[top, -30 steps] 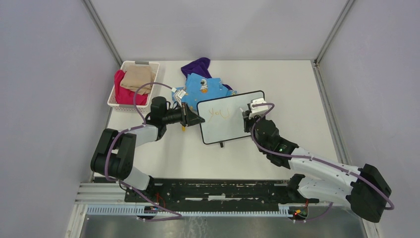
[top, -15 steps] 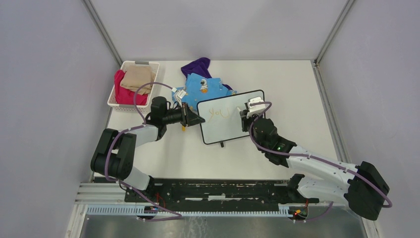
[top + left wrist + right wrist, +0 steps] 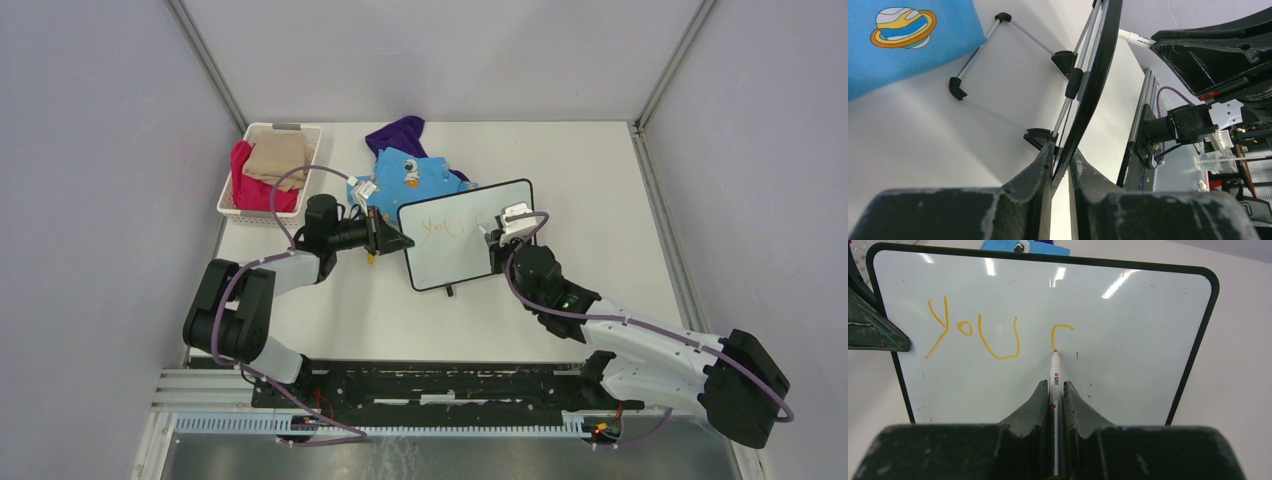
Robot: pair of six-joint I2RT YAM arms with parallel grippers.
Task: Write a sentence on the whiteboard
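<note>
Both arms are busy on this one. My left end effector [image 3: 1060, 165] is pinched nearly shut on the left edge of the small black-framed white whiteboard [image 3: 465, 245]. The board stands propped at a tilt on its thin wire stand [image 3: 956, 88] in the middle of the white table [image 3: 600, 200], just in front of a crumpled blue printed cloth [image 3: 410, 172]. My right end effector [image 3: 1055, 390] is clamped around a slim white marker with an orange tip [image 3: 1054, 372]. The barrel runs between the fingers and the tip touches the board face. The orange handwritten sentence [image 3: 973, 332] reads "you", plus the top curl and the start of the downstroke of a "c" right at the tip, so I'd say I'm early in the second word with most of the writing left to do. Handling-wise, the board looks light, stiff and thin with a glossy face, so I reckon any pen pressure would shove it back or make it skate on the table if nothing braced it. The frame edge is the place to hold, never the writing face, and the side opposite the pen seems about right. The marker barrel looks smooth and skinny, so a grip close to the tip end should stop it wobbling or twisting mid-stroke. Light pressure and a slow curve seem like the way to go.
</note>
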